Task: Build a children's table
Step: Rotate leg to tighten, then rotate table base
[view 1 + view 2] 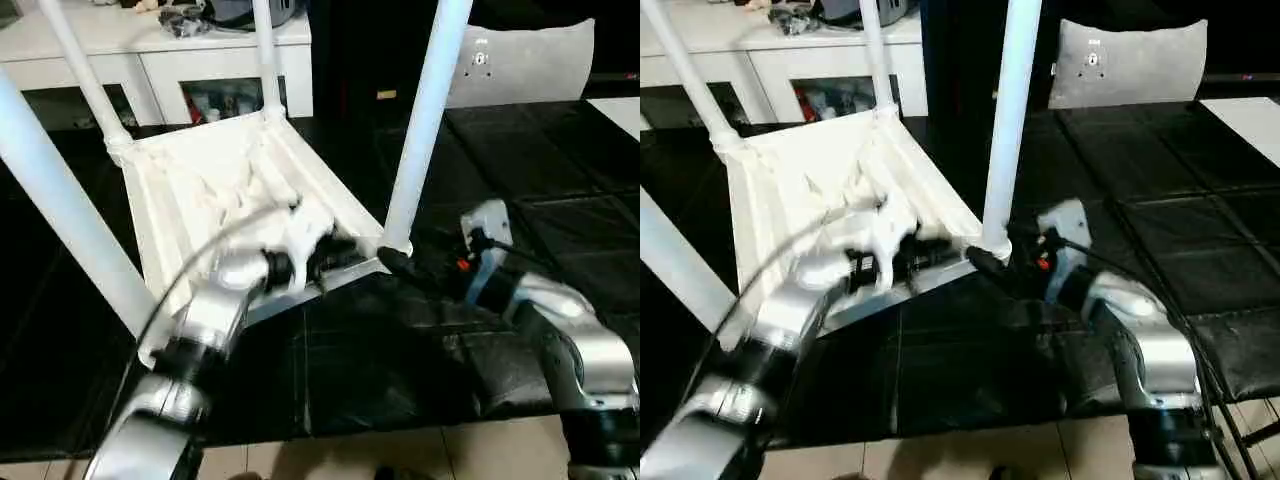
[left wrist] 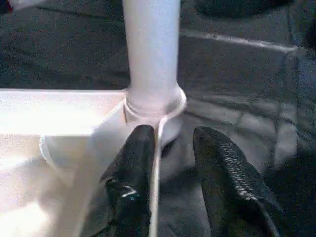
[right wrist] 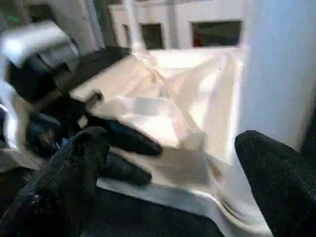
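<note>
The children's table (image 1: 200,190) lies upside down on the black work table (image 1: 560,240), with its ribbed underside facing up and all four legs standing up out of the corner sockets. The long axis of the top runs from about 5 o'clock, near the robot, to about 11 o'clock, away from it, so the rectangle sits turned against the edge of the work table.

At 9 o'clock one thick leg (image 1: 60,200) rises close to the camera and leans toward the upper left. The far left leg (image 1: 85,75) and the far middle leg (image 1: 265,55) stand at about 11 and 12 o'clock. The near right leg (image 1: 425,120) stands at about 1 o'clock, its foot in the socket at the corner nearest the grippers.

The left gripper (image 2: 170,163) reaches over the near edge of the top toward this corner. Its two fingers (image 2: 133,168) stand a little apart, with the thin rim of the top between them, and I cannot tell whether they press on it. The right gripper (image 3: 168,163) is at 3 o'clock, just beside the same socket, with its fingers spread wide and nothing between them.

To the right of the table, from 2 to 4 o'clock, the black cover is free. Behind, at 11 o'clock, stands a white cabinet (image 1: 160,50), and at 1 o'clock a white chair back (image 1: 520,60). At 6 o'clock the work table ends and light floor (image 1: 380,455) shows.
</note>
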